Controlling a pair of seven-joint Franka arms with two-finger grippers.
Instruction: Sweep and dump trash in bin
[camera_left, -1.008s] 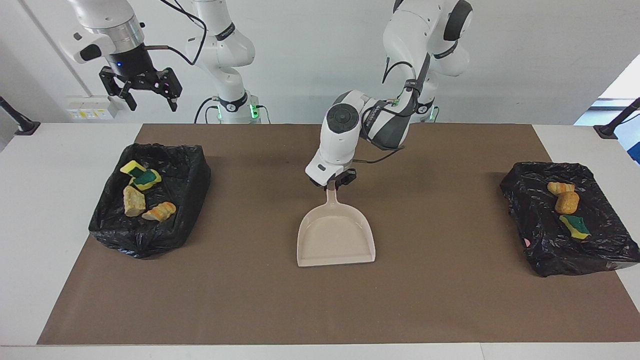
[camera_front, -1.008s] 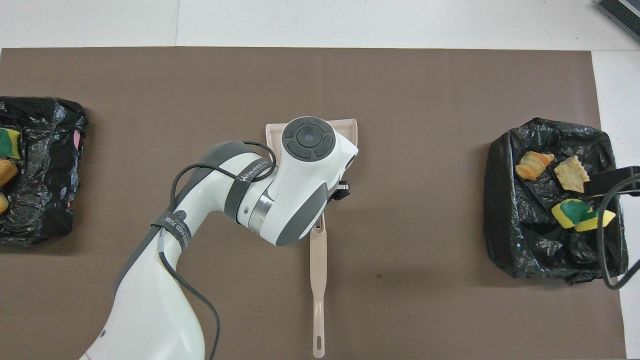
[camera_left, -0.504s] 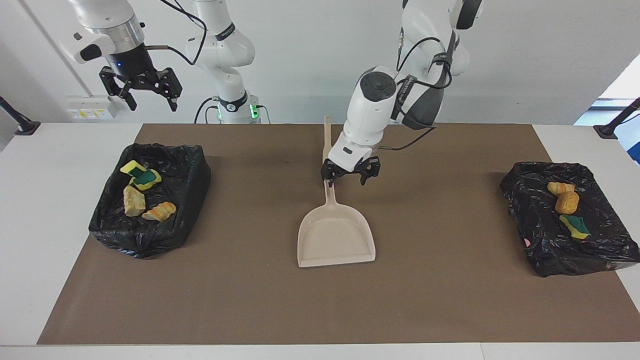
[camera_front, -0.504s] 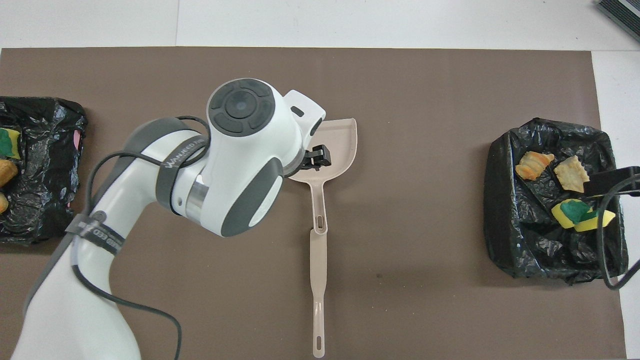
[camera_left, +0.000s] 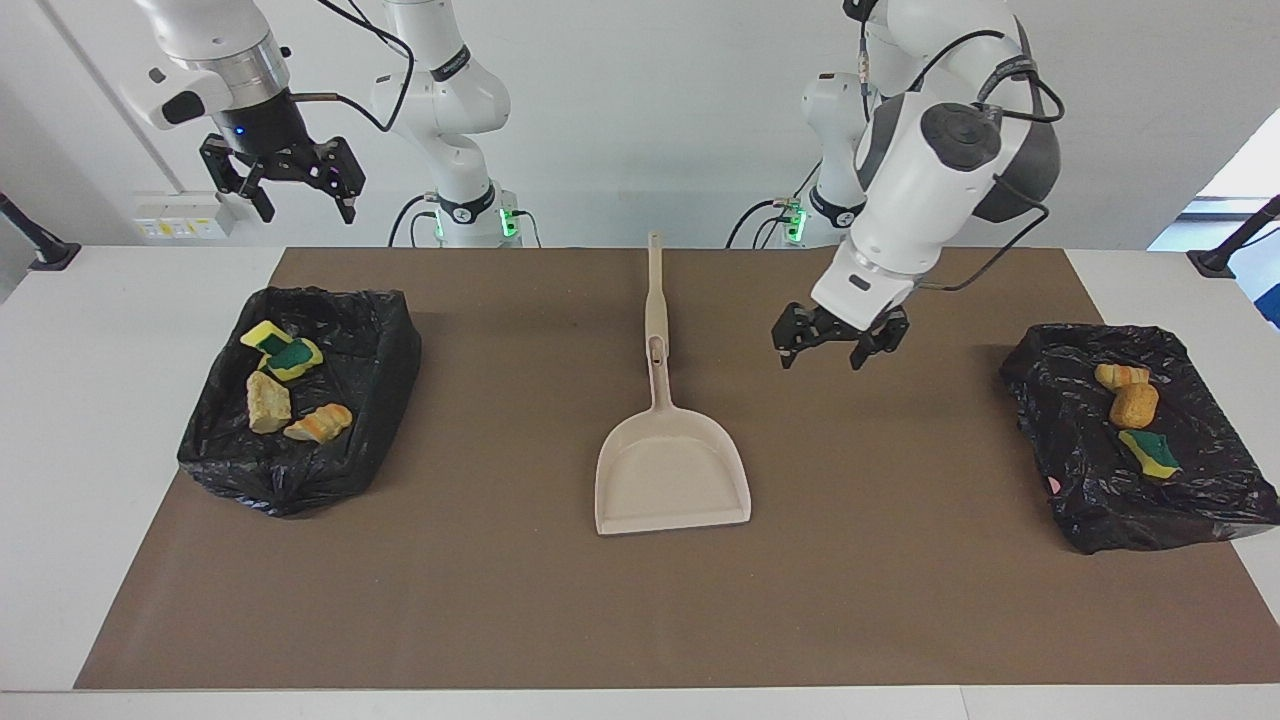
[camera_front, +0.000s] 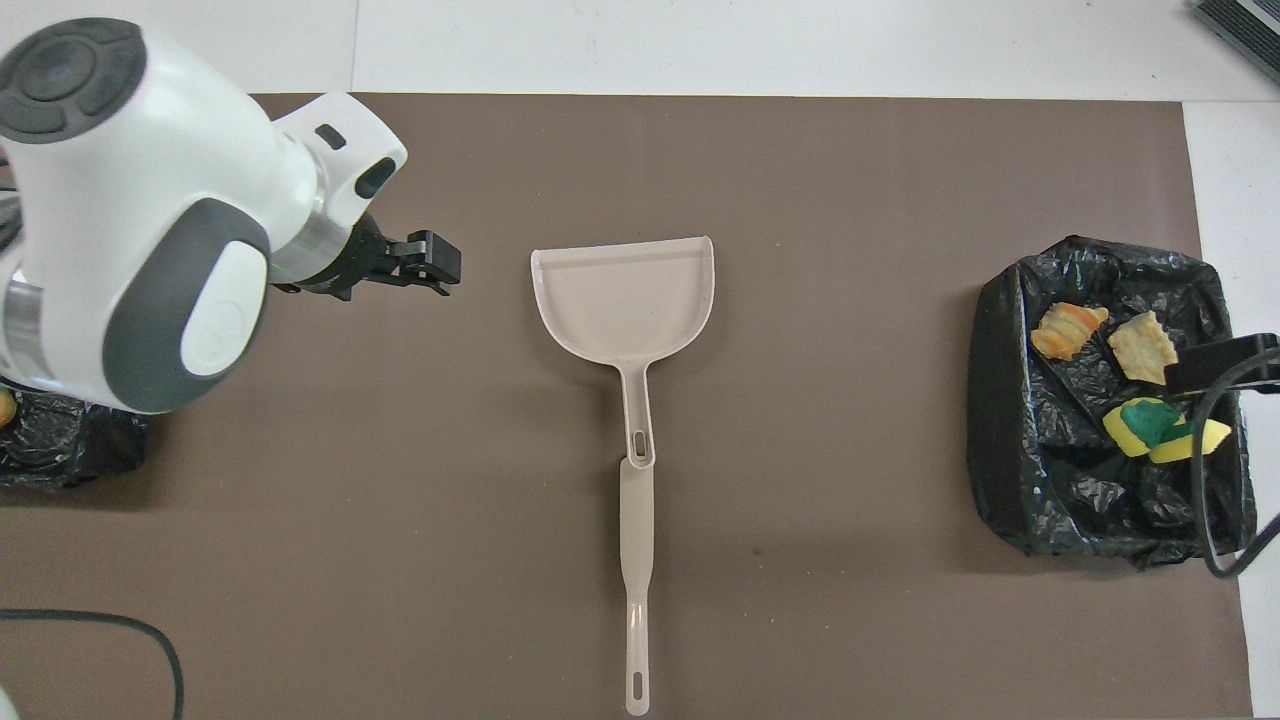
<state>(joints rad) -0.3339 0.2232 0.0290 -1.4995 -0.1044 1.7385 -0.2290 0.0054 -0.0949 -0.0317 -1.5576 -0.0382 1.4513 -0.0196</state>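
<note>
The trash lies in two black-bag-lined bins. The bin (camera_left: 385, 370) at the right arm's end holds yellow-green sponge pieces (camera_left: 283, 350), a tan lump (camera_left: 267, 402) and an orange lump (camera_left: 320, 422); it also shows in the overhead view (camera_front: 1010, 400). The bin (camera_left: 1060, 420) at the left arm's end holds three scraps (camera_left: 1133, 405). The beige dustpan (camera_left: 672, 470) lies flat mid-mat, and the beige brush (camera_left: 655, 290) lies in line with its handle. My left gripper (camera_left: 840, 345) is open and empty over bare mat between dustpan and bin. My right gripper (camera_left: 283, 190) waits open, raised.
The brown mat (camera_left: 500, 600) covers most of the white table (camera_left: 130, 560). In the overhead view my left arm (camera_front: 130, 200) hides most of the bin at its end. A black cable (camera_front: 1225, 480) hangs over the other bin.
My left gripper has left the dustpan's handle, opened, risen and swung toward the left arm's end. The dustpan and brush lie still. The right arm has not moved.
</note>
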